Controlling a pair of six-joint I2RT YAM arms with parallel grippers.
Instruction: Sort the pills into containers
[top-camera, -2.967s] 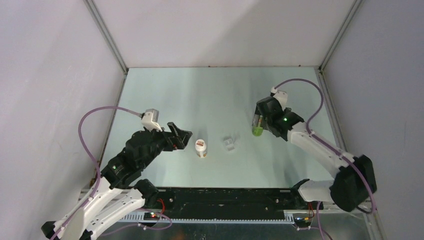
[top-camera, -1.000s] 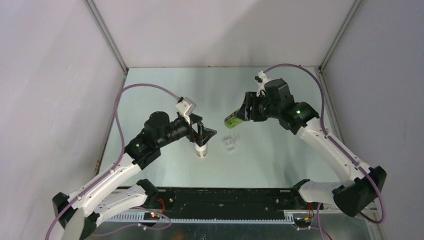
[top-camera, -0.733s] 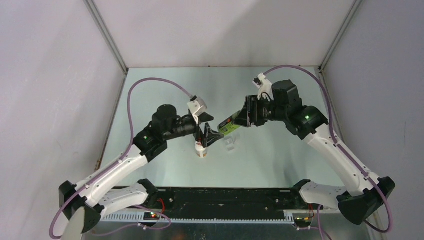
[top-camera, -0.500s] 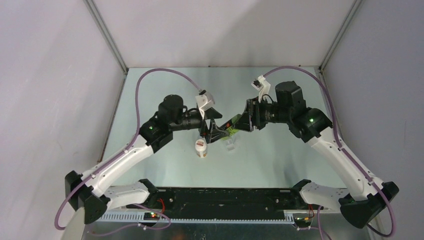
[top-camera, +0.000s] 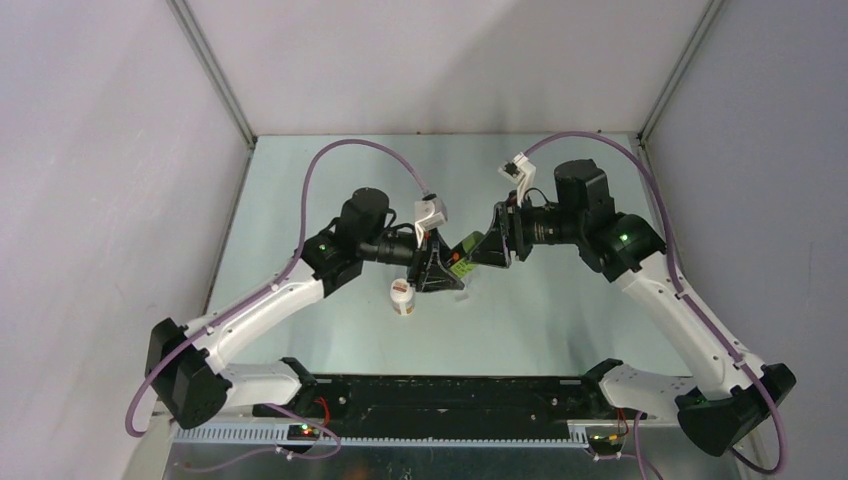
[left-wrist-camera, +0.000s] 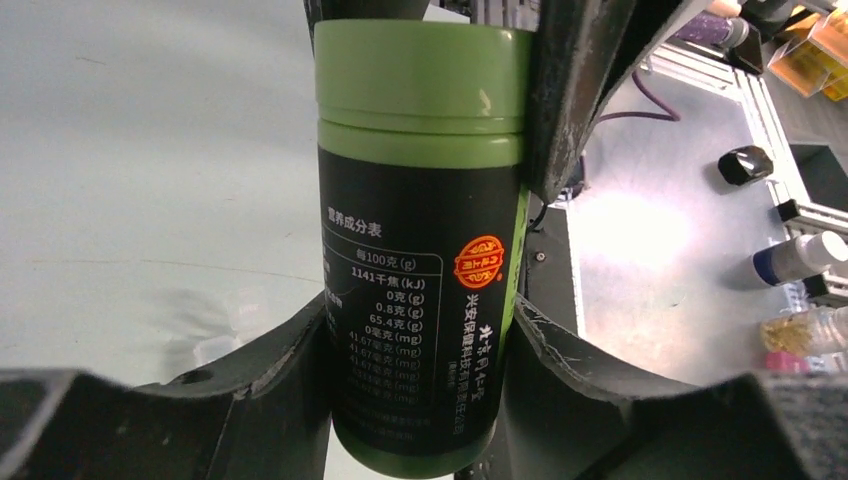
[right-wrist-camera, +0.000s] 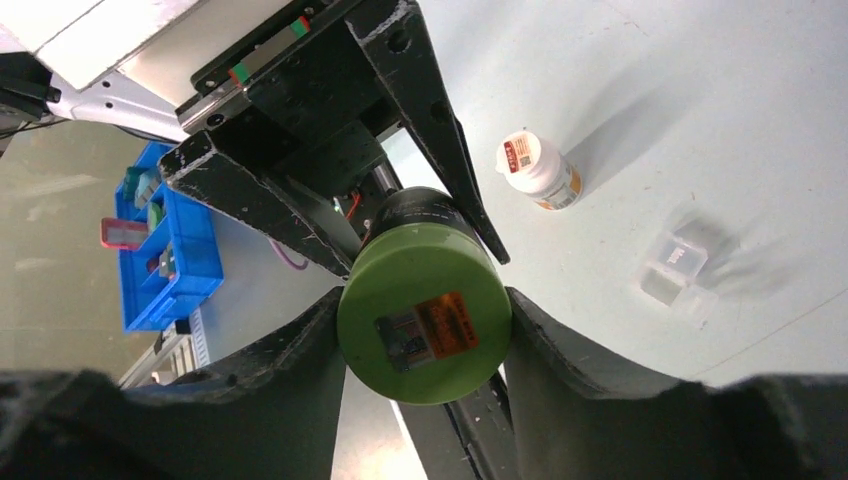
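Above the counter (top-camera: 560, 320), the left pincer (top-camera: 437, 270) pinched the green-capped bottle (left-wrist-camera: 420, 250) by its dark body while the right pincer (top-camera: 493, 246) pinched its cap end.

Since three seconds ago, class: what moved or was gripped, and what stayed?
The right end effector carried the green bottle to the centre, tipping it sideways. The left end effector swung in and closed on its body. The white bottle and pill box stayed put.

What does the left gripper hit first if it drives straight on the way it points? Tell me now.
The green pill bottle: it sits between the fingers of the left gripper. Just beyond, the right gripper, clamped on the bottle's far end, would likely come next.
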